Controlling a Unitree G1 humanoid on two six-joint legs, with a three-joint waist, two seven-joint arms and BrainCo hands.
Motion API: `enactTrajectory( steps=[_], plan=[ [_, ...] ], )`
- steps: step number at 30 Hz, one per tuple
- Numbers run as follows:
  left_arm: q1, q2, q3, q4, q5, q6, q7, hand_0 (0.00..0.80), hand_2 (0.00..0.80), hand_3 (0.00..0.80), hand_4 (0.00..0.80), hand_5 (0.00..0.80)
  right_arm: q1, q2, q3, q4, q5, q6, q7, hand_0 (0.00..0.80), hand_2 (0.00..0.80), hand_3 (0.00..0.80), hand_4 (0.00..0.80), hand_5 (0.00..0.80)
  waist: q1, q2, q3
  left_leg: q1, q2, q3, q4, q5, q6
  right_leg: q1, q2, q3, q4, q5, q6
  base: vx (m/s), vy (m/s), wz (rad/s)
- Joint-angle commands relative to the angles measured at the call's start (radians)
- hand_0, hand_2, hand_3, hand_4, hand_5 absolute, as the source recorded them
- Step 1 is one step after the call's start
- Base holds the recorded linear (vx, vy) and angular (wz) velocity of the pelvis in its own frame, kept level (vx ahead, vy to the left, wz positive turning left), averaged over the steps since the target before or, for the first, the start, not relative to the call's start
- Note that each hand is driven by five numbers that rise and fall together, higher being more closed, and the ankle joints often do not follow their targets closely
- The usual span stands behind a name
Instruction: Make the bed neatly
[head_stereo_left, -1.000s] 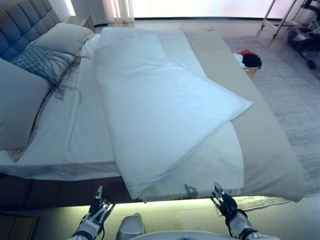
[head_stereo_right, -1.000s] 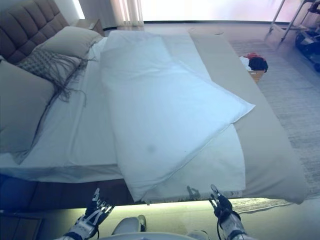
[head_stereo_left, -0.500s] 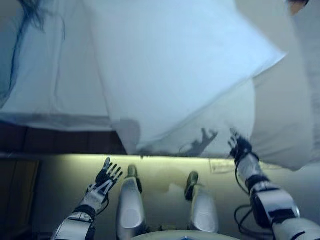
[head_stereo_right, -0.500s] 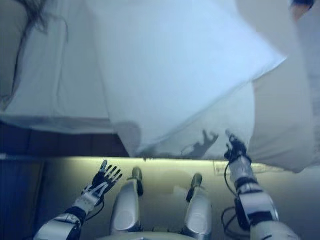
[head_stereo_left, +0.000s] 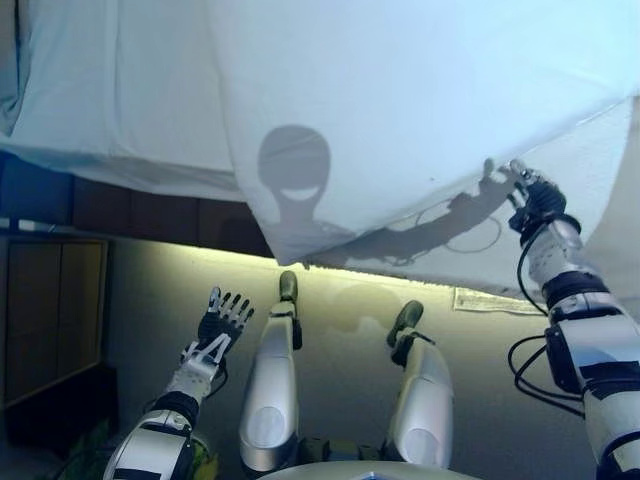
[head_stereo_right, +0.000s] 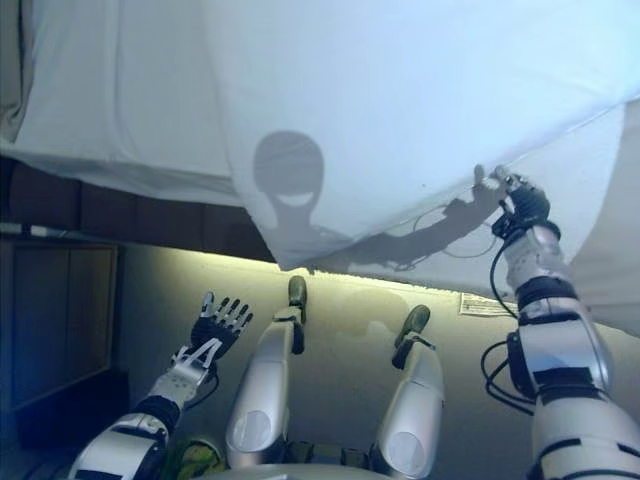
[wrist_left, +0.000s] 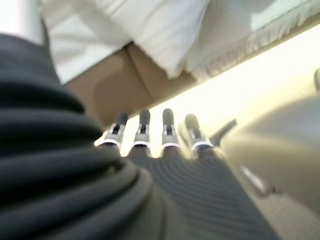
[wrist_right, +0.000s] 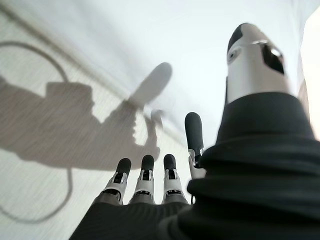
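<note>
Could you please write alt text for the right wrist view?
The right hand, fingers straight and open, reaches toward the white fabric duvet without holding it. The hand's shadow falls across the cloth.

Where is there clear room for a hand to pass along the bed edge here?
Open floor lies below the bed, around the spread left hand. The right hand is over the bed, near the edge of the duvet, so there it is crowded.

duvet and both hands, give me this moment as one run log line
phase: reach | right hand: open, fingers straight, over bed, near edge of white duvet | left hand: open, low, apart from bed | duvet: folded, not spread
</note>
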Motion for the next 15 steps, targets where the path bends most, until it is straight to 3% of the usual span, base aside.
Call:
enactTrajectory(
  steps=[1,15],
  plan=[
    [0.041,0.006,-0.014,-0.013,-0.046,-0.029,-0.019,0.0,0.0,0.0,0.0,0.0,-0.067,-0.105,0.038,0.005,0.012,0.015,0.006,0.0,0.0,0.0,0.0,0.0,0.007,0.034,0.012,-0.052,-0.014,-0.031,0.074,-0.082,0.023,-0.068,0.001,0.047,-0.009,0.038,0.006,0.03,0.086,0.15],
    [0.154,0.005,-0.014,-0.093,-0.052,-0.035,-0.056,0.0,0.0,0.0,0.0,0.0,-0.257,-0.22,0.105,-0.012,0.014,0.066,0.034,0.0,0.0,0.0,0.0,0.0,0.041,0.077,0.012,-0.102,-0.026,-0.041,0.034,-0.044,0.032,-0.139,-0.006,0.049,0.041,0.019,-0.002,0.03,0.028,0.04]
  ],
)
